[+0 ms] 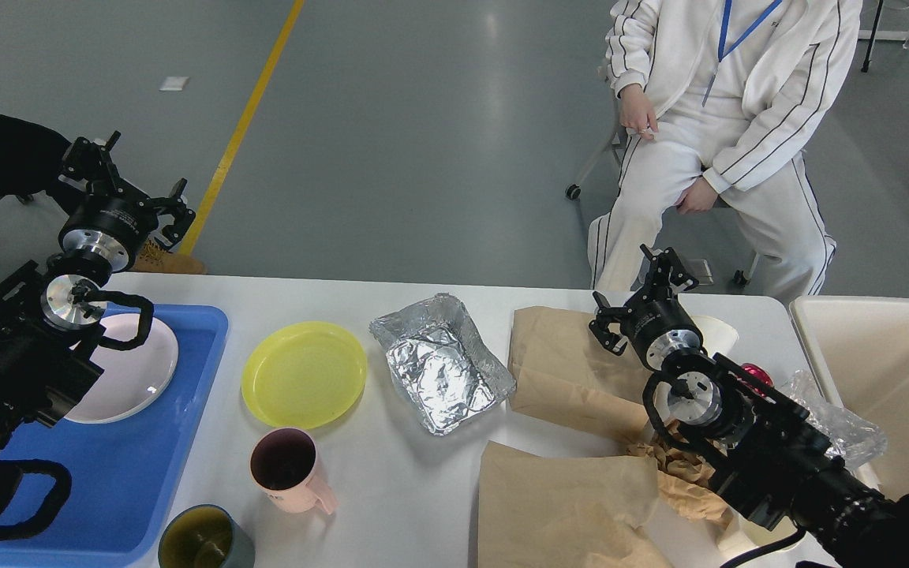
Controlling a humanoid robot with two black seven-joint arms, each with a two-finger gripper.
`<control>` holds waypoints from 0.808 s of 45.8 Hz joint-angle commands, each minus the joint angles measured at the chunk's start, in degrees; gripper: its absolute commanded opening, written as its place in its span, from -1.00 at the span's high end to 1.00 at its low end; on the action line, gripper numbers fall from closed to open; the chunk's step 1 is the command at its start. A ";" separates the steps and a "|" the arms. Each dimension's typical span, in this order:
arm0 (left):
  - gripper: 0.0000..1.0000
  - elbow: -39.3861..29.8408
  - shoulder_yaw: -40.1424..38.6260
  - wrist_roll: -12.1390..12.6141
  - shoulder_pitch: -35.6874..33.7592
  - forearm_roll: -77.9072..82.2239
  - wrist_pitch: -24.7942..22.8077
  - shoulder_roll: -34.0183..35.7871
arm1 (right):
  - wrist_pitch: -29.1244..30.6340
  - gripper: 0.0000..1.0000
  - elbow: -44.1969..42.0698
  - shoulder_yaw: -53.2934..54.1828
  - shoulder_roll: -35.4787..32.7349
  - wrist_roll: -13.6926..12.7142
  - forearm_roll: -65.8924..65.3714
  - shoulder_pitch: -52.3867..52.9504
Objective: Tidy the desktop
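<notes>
- The left pincer (125, 183) is spreading its two fingers wide and is holding nothing. It is hanging past the far edge of the bench (391, 481), over the gray floor (423, 126).
- The right pincer (642, 289) is also spreading its fingers wide and is holding nothing. It is hovering by the far edge, just above a brown paper bag (565, 371).
- The white bench is filling the lower half of the view.
- Between the two arms, a yellow plate (304, 374), a foil tray (440, 363) and a pink mug (287, 467) are sitting with open room around them.
- A blue tray (147, 457) with a white plate (135, 371) is lying under the left arm.
- Both arms are reaching up from the near corners, pointing away.
- A beige bin (888, 363) is standing at the right.
</notes>
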 commanded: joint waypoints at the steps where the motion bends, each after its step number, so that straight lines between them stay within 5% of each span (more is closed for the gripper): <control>1: -0.93 -0.08 0.17 0.01 0.08 -0.01 -0.04 -0.16 | 0.00 -1.00 0.00 0.00 0.09 0.00 -0.05 0.00; 22: -0.93 -1.75 5.00 1.15 0.00 0.26 -3.99 1.07 | 0.00 -1.00 0.00 0.00 0.00 0.00 0.04 0.00; 28: -0.93 -1.93 18.96 0.98 -0.79 0.35 -6.27 4.40 | 0.00 -1.00 0.00 0.00 0.00 0.00 -0.05 0.00; 37: -0.93 -1.93 47.34 0.98 -6.59 0.43 -16.72 10.03 | 0.00 -1.00 0.00 0.00 0.00 0.00 -0.05 0.00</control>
